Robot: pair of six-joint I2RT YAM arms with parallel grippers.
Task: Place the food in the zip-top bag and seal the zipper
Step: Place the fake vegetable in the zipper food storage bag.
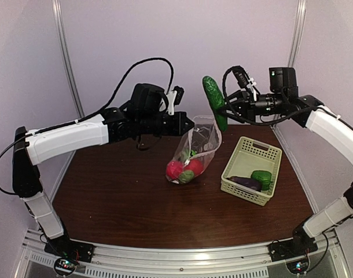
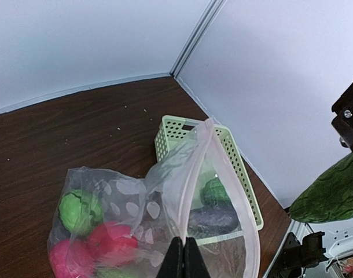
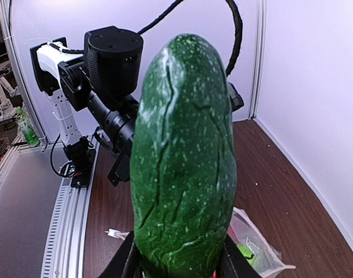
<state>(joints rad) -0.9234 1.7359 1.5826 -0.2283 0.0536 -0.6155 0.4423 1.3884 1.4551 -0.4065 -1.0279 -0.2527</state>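
The zip-top bag (image 1: 194, 147) hangs open at the table's middle, with two red round pieces (image 1: 175, 169) and green pieces inside. My left gripper (image 1: 187, 123) is shut on the bag's mouth edge (image 2: 191, 191) and holds it up; the zipper strip is hardly distinct. My right gripper (image 1: 230, 108) is shut on a long green cucumber (image 1: 214, 101), held above and just right of the bag's mouth. The cucumber fills the right wrist view (image 3: 185, 156), with the bag (image 3: 254, 246) below. A dark purple piece (image 1: 245, 182) and a green piece (image 1: 261, 179) lie in the basket.
The pale green perforated basket (image 1: 246, 157) stands right of the bag, near the right wall; it also shows in the left wrist view (image 2: 237, 159). Walls and frame posts close the back and sides. A rail runs along the near table edge.
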